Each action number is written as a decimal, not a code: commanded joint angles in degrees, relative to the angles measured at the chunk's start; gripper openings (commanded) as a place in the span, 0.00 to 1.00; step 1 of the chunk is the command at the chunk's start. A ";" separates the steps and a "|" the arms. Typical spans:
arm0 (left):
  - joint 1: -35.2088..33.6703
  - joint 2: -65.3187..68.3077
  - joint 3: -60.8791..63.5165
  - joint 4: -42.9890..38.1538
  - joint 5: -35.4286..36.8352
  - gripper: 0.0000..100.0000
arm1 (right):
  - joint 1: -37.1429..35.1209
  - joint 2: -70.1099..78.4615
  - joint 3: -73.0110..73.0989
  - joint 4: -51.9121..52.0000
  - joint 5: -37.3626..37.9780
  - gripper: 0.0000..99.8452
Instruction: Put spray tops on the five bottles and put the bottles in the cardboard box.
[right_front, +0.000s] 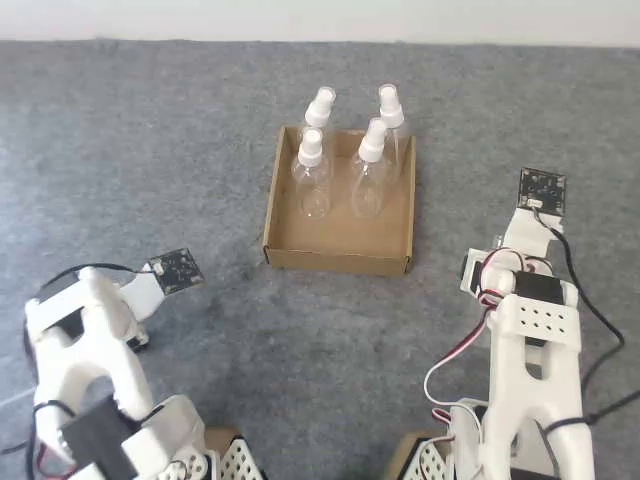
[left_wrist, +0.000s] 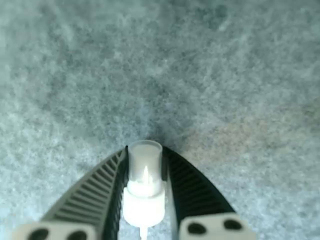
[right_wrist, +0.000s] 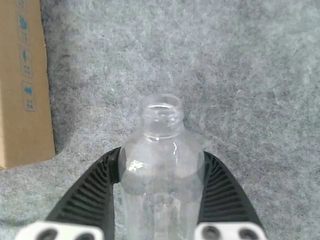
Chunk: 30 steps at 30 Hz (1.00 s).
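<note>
Left wrist view: the left gripper (left_wrist: 145, 153) grasps a spray top (left_wrist: 144, 197); right wrist view: the right gripper (right_wrist: 161, 156) grasps an uncapped bottle (right_wrist: 160, 175) near the box (right_wrist: 25, 85).

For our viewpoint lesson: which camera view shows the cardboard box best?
The high view: the whole cardboard box appears from above, with capped bottles standing in it. The right wrist view catches one outer wall; the left wrist view faces carpet and a spray top.

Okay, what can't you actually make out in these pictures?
Left wrist view: spray top, lower end cut off by the picture edge.
Right wrist view: open bottle, base cut off likewise.
High view: rear bottles, bases hidden behind the front bottles in the cardboard box.
</note>
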<state>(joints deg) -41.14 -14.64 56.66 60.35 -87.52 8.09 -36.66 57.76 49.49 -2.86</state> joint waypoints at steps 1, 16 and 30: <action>0.26 -0.44 -8.84 6.33 7.12 0.01 | 0.84 -2.42 -0.88 -1.10 0.00 0.05; 0.26 -0.44 -40.13 36.75 14.68 0.01 | 0.92 -2.42 -0.88 -1.10 0.00 0.05; 0.00 -0.44 -47.87 37.89 32.00 0.01 | 0.92 -2.42 -0.88 -1.10 0.00 0.05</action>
<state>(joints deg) -41.14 -14.64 13.14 97.19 -60.79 8.09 -36.66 57.76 49.49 -2.86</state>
